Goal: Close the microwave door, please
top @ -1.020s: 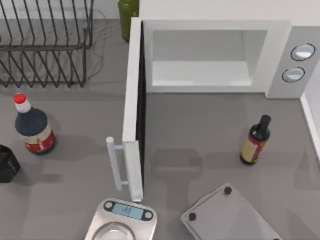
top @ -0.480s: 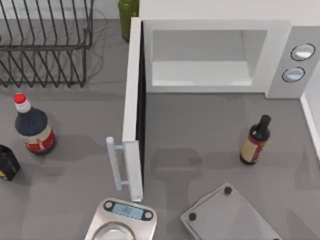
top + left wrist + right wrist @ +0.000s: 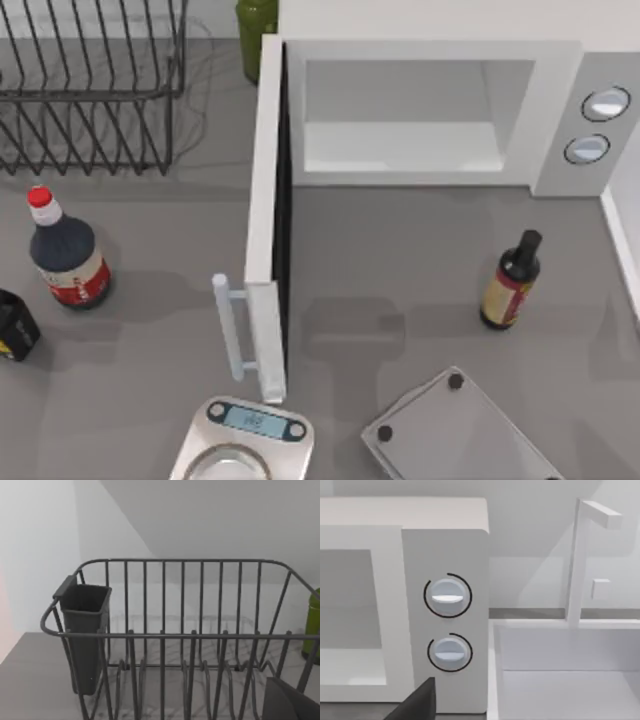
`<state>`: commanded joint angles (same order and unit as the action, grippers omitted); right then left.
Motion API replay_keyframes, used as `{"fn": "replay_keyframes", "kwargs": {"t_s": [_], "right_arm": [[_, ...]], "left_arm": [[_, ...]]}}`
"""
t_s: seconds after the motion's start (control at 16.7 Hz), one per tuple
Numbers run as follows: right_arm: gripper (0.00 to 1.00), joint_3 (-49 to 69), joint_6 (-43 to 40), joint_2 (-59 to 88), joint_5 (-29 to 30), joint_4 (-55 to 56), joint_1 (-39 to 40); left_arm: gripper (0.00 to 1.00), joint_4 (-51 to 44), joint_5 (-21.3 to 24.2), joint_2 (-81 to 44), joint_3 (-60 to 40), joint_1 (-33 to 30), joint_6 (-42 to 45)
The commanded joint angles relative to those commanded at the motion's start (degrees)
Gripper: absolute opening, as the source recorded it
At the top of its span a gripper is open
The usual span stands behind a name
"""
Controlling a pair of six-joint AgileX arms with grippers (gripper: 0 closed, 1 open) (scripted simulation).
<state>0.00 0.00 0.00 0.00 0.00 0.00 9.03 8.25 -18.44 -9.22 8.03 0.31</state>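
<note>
The microwave (image 3: 440, 110) is seen with its door (image 3: 266, 215) swung fully open, edge-on from the cavity's left side. The left gripper (image 3: 12, 325) is located well left of the door handle (image 3: 230, 325), beside a red-capped bottle (image 3: 65, 255); whether its fingers are apart cannot be told.

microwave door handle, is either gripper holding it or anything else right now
Nothing is held. The door stands open with its handle free, no gripper on it.

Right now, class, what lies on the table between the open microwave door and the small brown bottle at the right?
Nothing: in the top view, bare grey table runs from the door to the bottle.
</note>
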Motion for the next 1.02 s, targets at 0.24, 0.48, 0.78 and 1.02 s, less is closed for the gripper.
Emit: {"fn": "replay_keyframes", "kwargs": {"t_s": [0.24, 0.48, 0.78, 1.02], "right_arm": [[1.0, 0.0, 0.0, 0.0, 0.0, 0.0, 0.0], [1.0, 0.0, 0.0, 0.0, 0.0, 0.0, 0.0], [1.0, 0.0, 0.0, 0.0, 0.0, 0.0, 0.0], [1.0, 0.0, 0.0, 0.0, 0.0, 0.0, 0.0]], "left_arm": [[0.0, -0.79, 2.26, 0.71, -0.15, 2.23, 0.03], [0.0, -3.48, 11.43, 2.76, -0.76, 11.42, 0.02], [0.0, -5.17, 15.29, 4.37, -0.82, 15.28, 0.01], [0.0, -5.73, 14.39, 3.36, -1.5, 14.33, -0.43]]}}
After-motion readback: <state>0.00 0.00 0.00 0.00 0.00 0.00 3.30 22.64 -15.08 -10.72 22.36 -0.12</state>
